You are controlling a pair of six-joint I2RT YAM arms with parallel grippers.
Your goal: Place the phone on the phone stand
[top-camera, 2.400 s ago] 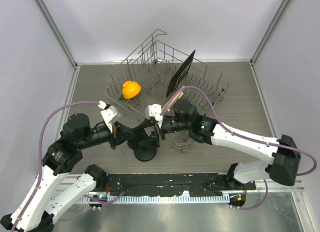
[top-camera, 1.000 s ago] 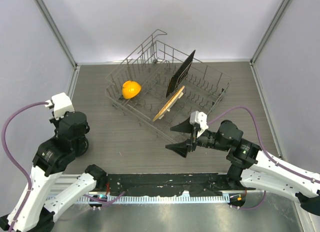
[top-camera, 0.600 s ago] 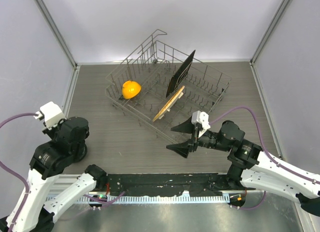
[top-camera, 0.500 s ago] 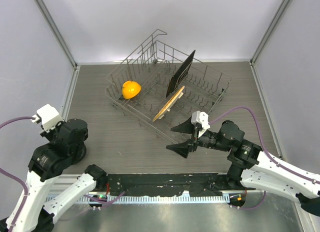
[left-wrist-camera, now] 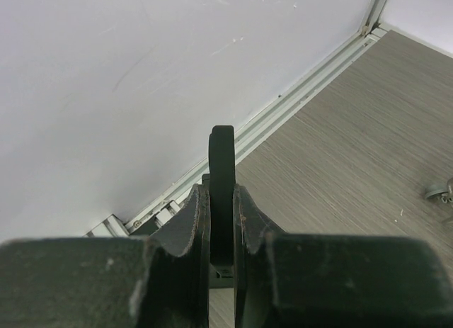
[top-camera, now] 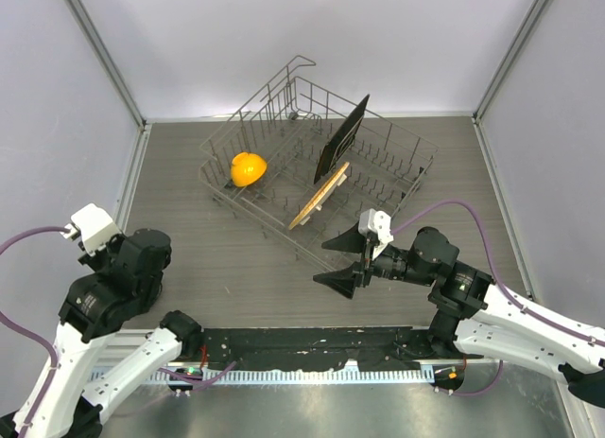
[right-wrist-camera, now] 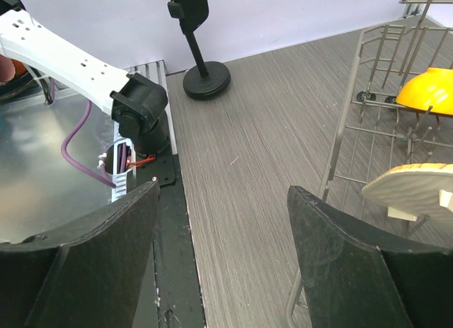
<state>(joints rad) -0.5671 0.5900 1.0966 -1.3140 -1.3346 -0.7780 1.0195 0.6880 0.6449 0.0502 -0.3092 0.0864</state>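
Observation:
The phone stand shows in the right wrist view: a round black disc base point(right-wrist-camera: 207, 80) on the floor and a thin stem rising to a black head at the top edge. My left gripper point(left-wrist-camera: 222, 200) is shut on a thin black upright part of the stand point(left-wrist-camera: 222, 154), close to the left wall. In the top view the left wrist point(top-camera: 137, 263) hides its fingers and the stand. My right gripper point(top-camera: 342, 263) is wide open and empty, just in front of the rack; it also shows in the right wrist view point(right-wrist-camera: 223, 222). No phone is in view.
A grey wire dish rack point(top-camera: 406, 154) stands at the back centre, holding an orange bowl point(top-camera: 248, 167), an upright black board point(top-camera: 342, 135) and a tan board point(top-camera: 319, 197). Its front wires point(right-wrist-camera: 340, 151) are close to my right fingers. The left wall point(left-wrist-camera: 106, 94) is near.
Both arms have pulled back from the centre. The left arm took the stand to the near left. The right gripper opened a little wider. In the last second the left wrist drifted slightly leftward.

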